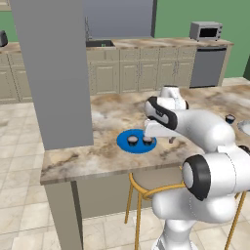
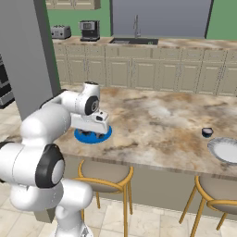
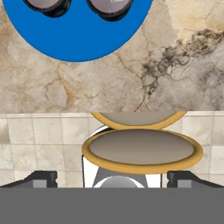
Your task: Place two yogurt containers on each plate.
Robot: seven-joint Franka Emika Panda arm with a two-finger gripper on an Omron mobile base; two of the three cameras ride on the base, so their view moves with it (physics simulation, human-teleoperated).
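Right now the pincer hangs over the near edge of the marble counter, its two dark finger tips set far apart at the bottom corners of the hand view, so it stands wide and holds nothing. Just ahead of it in the hand view lies the blue plate, with two yogurt cups on it side by side: one cup and a second cup next to it, close together but apart. From the left base view the same blue plate sits on the counter just beside the hand, toward the grey pillar. Below the pincer, past the counter's edge, is a round stool with a yellow rim over a tiled floor. Well away from the pincer, far along the counter, the grey-white plate lies at the frame's edge, and a third cup stands on the bare counter near it, not on it.
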